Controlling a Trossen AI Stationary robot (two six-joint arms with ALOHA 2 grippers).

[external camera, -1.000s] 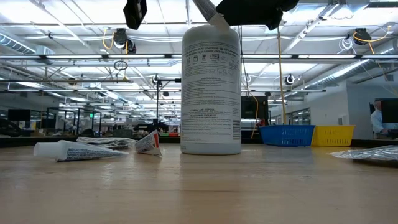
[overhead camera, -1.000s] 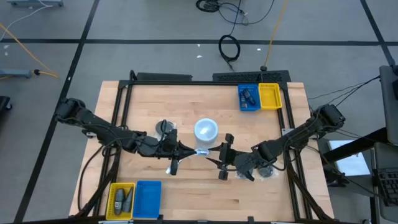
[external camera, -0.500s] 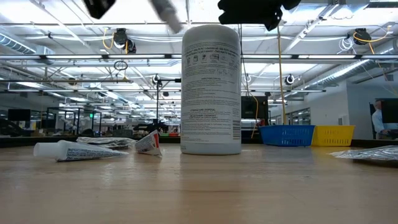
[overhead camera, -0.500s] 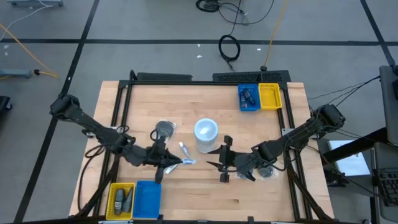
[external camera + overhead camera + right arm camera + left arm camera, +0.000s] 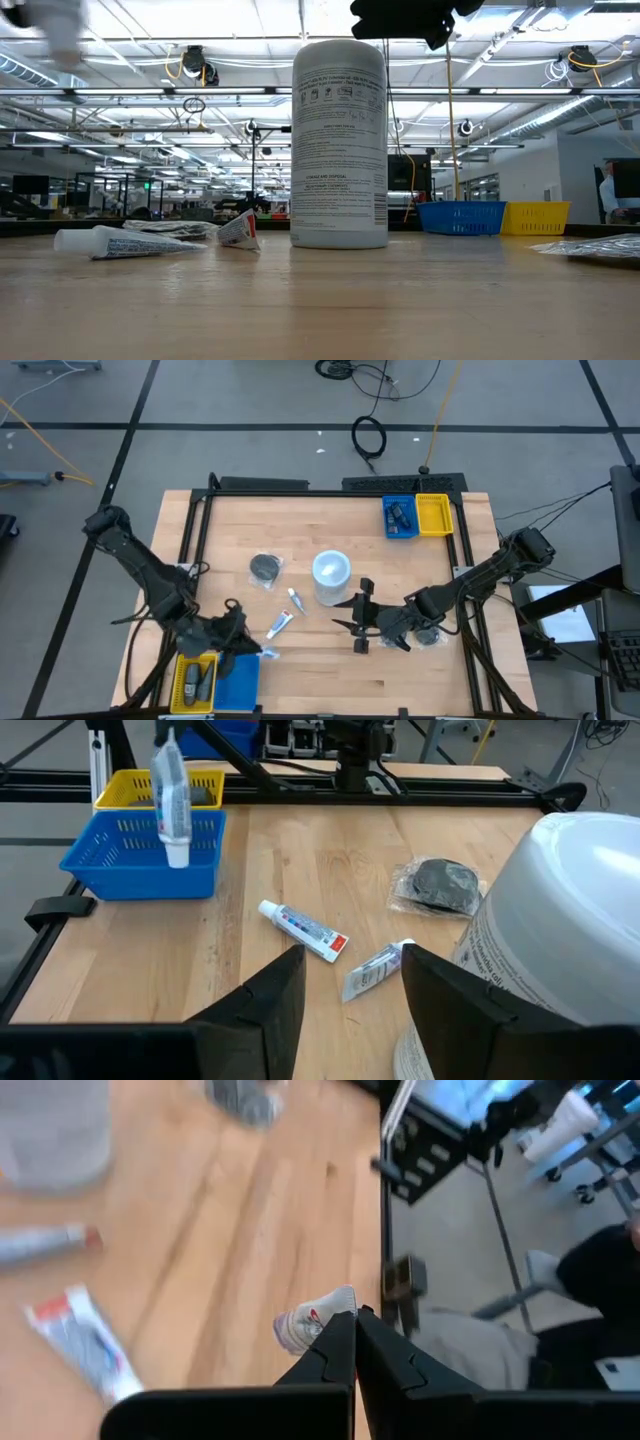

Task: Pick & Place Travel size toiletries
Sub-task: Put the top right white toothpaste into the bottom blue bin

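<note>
The left gripper (image 5: 262, 652) hangs just above the near-left blue tray (image 5: 238, 682), its fingers pinched on a small white tube (image 5: 171, 800) that dangles cap-down over the table just right of that tray. Beside it, the yellow tray (image 5: 183, 678) holds dark grey items (image 5: 197, 679). The right gripper (image 5: 343, 623) waits with fingers spread beside the white cylinder (image 5: 331, 574), two loose tubes (image 5: 279, 624) and a bagged disc (image 5: 265, 567) lying between the grippers.
</note>
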